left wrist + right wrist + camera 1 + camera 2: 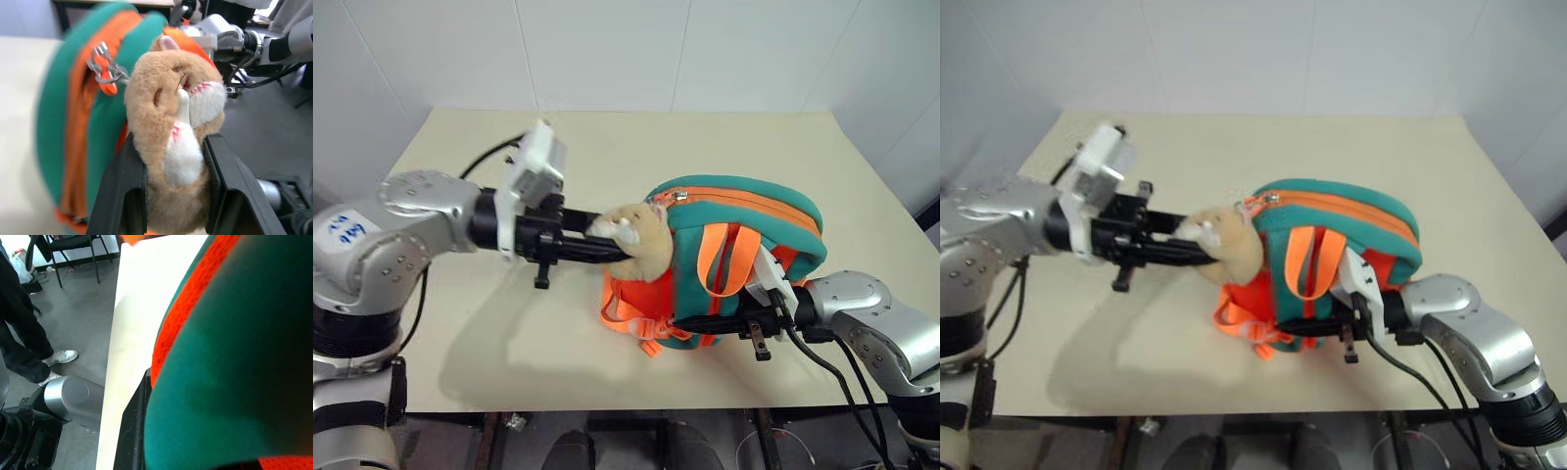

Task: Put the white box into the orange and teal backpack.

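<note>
The orange and teal backpack [744,211] stands on the beige table [803,147], held by my right gripper, zipper side up, orange straps hanging in front. Its tan plush bear head [641,240] faces my left arm. My left gripper [615,243] is shut on that bear head, and in the left wrist view one black finger [122,191] presses each side of the plush. My right gripper [690,323] is shut on the backpack's lower near edge, where teal and orange fabric [234,357] covers only one of its fingers. The white box is hidden.
The table's near edge [607,409] runs just below the backpack, with open tabletop to the left and behind it. White walls [607,49] close the far side. A person's legs in white sneakers [29,347] stand on the floor beside the table, near a black chair [73,245].
</note>
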`<state>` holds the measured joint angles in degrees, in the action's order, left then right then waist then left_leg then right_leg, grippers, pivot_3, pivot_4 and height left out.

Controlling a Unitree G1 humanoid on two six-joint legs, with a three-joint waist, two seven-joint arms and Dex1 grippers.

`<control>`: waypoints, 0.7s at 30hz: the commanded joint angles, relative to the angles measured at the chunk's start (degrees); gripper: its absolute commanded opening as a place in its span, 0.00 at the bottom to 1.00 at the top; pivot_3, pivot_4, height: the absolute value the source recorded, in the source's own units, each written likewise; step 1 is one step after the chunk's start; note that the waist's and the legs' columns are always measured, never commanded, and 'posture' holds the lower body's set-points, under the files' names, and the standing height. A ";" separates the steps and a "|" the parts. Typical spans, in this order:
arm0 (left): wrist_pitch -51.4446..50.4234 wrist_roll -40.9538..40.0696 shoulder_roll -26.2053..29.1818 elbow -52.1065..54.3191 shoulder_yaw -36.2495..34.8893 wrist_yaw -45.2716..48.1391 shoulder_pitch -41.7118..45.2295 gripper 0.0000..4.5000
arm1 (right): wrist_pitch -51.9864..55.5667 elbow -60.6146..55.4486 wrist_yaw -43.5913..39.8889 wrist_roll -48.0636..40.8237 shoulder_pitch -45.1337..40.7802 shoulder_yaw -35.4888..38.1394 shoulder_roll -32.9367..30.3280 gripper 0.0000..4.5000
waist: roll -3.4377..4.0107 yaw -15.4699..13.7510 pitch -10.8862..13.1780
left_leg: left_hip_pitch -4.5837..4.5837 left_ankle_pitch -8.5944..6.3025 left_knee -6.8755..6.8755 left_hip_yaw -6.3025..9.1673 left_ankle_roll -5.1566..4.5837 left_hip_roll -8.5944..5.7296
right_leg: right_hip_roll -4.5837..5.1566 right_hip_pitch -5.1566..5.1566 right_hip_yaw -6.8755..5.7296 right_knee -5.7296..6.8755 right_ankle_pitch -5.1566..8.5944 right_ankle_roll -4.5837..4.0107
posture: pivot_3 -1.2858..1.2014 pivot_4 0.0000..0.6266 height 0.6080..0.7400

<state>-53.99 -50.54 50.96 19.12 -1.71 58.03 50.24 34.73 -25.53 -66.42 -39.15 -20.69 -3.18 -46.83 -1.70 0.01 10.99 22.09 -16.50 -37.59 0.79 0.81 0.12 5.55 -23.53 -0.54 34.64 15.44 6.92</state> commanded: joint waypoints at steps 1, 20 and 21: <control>4.00 3.64 2.88 -3.38 -2.25 2.57 2.34 0.21 | -0.42 -0.78 -0.24 0.10 0.67 1.53 -1.07 0.13 | 0.00 0.00 0.00 | 0.01 0.00 0.00 -0.01 0.00 0.00 | 0.00 0.00 -0.01 -0.01 0.00 0.00 | 0.52 0.24 1.00; 23.90 27.80 10.80 -27.19 12.16 25.35 1.98 0.21 | -0.35 -0.89 0.89 0.46 2.47 2.00 -0.78 0.13 | 0.01 0.06 0.01 | 0.01 0.00 0.25 -0.55 0.00 0.09 | -0.08 -0.17 0.00 0.02 0.06 -0.09 | 0.52 0.24 1.00; 25.03 29.17 10.22 -28.83 13.23 26.24 2.48 0.21 | -0.33 -0.85 0.99 0.47 2.39 1.91 -0.70 0.13 | 0.01 0.05 0.01 | 0.01 0.00 0.24 -0.54 0.00 0.10 | -0.10 -0.16 -0.01 0.03 0.06 -0.09 | 0.52 0.24 1.00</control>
<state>-31.22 -25.20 61.03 -6.60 10.48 82.66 51.30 34.82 -25.34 -65.51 -38.75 -18.72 -2.20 -47.12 -1.69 0.06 11.00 22.10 -16.50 -37.36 0.24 0.80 0.22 5.45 -23.70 -0.55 34.69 15.50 6.82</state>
